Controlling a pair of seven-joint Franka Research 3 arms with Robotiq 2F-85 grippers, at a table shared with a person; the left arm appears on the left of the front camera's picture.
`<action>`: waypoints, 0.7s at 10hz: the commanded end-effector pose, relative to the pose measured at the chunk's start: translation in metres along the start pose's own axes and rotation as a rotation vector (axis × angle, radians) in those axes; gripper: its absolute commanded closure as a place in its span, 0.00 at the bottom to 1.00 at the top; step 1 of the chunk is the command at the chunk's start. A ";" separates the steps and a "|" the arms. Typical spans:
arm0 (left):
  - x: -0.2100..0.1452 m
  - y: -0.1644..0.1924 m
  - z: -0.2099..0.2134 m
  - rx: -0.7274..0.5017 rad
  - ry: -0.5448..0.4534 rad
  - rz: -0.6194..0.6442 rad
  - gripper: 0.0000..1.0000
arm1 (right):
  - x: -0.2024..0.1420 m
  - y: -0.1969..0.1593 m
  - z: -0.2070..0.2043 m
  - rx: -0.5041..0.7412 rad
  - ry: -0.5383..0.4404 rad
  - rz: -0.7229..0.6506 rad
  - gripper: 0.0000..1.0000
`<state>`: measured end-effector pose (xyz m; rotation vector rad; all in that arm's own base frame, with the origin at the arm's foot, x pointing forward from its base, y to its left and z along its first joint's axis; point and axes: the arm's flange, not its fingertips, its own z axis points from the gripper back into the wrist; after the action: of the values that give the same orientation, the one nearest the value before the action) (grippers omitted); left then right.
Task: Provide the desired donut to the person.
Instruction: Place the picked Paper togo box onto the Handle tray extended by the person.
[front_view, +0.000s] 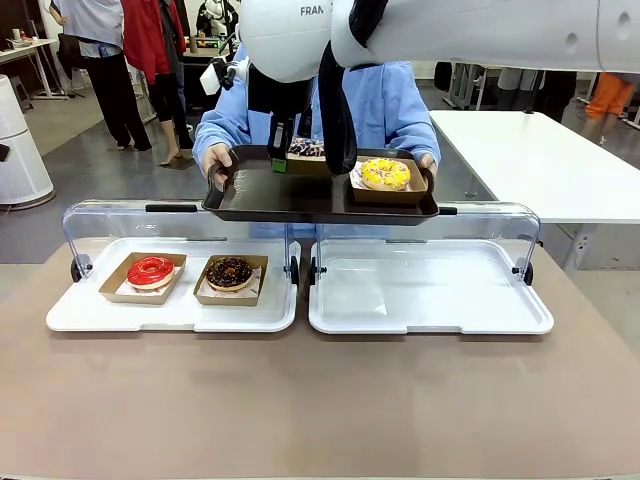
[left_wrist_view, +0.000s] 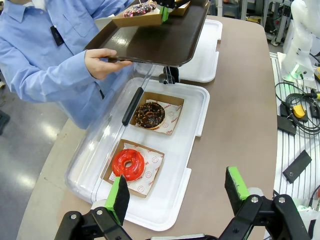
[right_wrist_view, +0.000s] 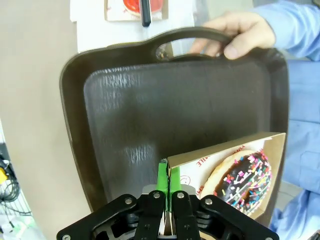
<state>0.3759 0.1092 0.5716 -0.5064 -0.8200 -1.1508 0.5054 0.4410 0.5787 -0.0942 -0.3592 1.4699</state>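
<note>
The person stands at the far side of the table holding a dark tray level by its two handles, out over the clear lids of the display cases, evidently so that the robot can set things on it without anyone having to reach across. The right gripper has its green pads pressed together on the edge of a cardboard box that holds a chocolate donut with coloured sprinkles, and the box is held just above the tray floor near one corner; judging by that, this is the donut being handed over and it is at the point of being let go. A second box with a yellow donut already sits on the tray toward the person's other hand. On the table, the left white case holds two more boxes side by side, a red glazed donut and a chocolate one with small orange-yellow bits, its lid tipped back; the right white case has nothing in it. The left gripper hangs off to the side of the left case with its fingers spread wide and nothing between them. Whether the sprinkled box is held fully level is hard to tell, since the arm hides much of it from the front
</note>
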 end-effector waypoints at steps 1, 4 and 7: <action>0.000 0.000 0.000 -0.002 -0.016 0.004 0.00 | 0.017 -0.008 -0.011 -0.008 -0.009 -0.062 0.98; 0.000 0.000 0.000 -0.002 -0.016 0.004 0.00 | 0.031 -0.014 -0.029 0.006 -0.010 -0.072 0.98; 0.000 0.000 0.000 -0.002 -0.016 0.004 0.00 | 0.034 -0.016 -0.037 0.006 -0.025 -0.038 0.84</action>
<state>0.3759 0.1092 0.5716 -0.5065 -0.8200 -1.1507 0.5282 0.4683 0.5479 -0.0496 -0.3554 1.4291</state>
